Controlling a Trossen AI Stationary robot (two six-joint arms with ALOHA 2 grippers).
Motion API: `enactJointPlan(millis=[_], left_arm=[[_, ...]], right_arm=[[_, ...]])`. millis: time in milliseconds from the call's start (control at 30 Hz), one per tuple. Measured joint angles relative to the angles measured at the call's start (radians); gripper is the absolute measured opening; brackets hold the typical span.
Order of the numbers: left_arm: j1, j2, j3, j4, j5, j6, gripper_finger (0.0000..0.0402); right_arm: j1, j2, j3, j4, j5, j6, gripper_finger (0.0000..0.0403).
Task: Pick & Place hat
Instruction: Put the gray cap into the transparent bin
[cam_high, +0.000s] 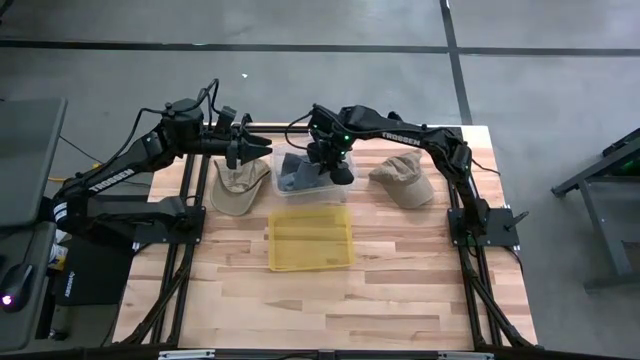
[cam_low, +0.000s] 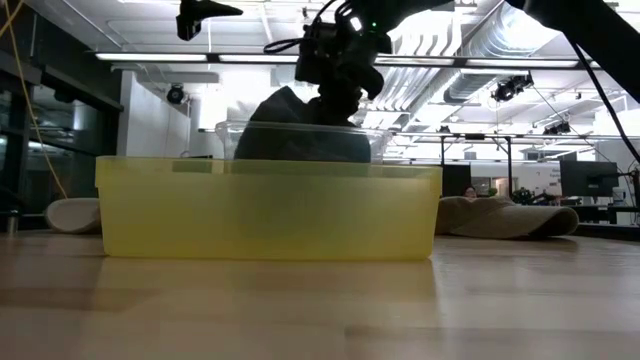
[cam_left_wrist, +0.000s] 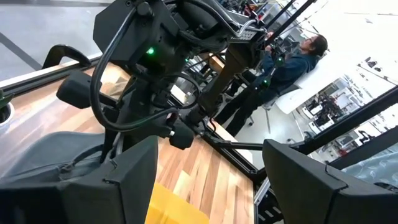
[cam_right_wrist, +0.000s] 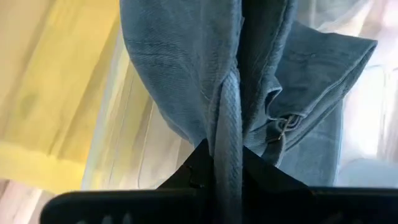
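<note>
The right gripper (cam_high: 330, 163) pinches the blue hat (cam_right_wrist: 186, 81) tight so it hangs over the clear bin (cam_high: 290, 190). The left gripper (cam_high: 238, 150) waits with fingers spread above a tan hat (cam_high: 238, 185), out of the way

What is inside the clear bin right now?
A blue-grey denim hat sits partly in the clear bin, its fabric pinched by the right gripper, fingers shut on it. The bin floor beneath the hat is covered, so anything under it cannot be seen.
</note>
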Motion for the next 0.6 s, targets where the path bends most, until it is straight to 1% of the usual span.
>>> enactJointPlan(millis=[67, 133, 233, 367, 600], left_arm=[[0.000, 0.000, 0.000, 0.000, -0.001, 0.000, 0.0266], [0.000, 0.000, 0.000, 0.000, -0.012, 0.000, 0.0266], [0.000, 0.000, 0.000, 0.000, -0.015, -0.004, 0.0266], [0.000, 0.000, 0.000, 0.000, -0.016, -0.010, 0.0266], [0.000, 0.000, 0.000, 0.000, -0.016, -0.014, 0.0266]], right_arm=[[0.002, 0.000, 0.000, 0.024, 0.013, 0.012, 0.0025], [0.010, 0.000, 0.000, 0.058, 0.062, 0.026, 0.0027], [0.020, 0.000, 0.000, 0.077, 0.125, 0.026, 0.0051], [0.028, 0.000, 0.000, 0.076, 0.138, 0.026, 0.0075], [0.033, 0.000, 0.000, 0.076, 0.142, 0.078, 0.0096]])
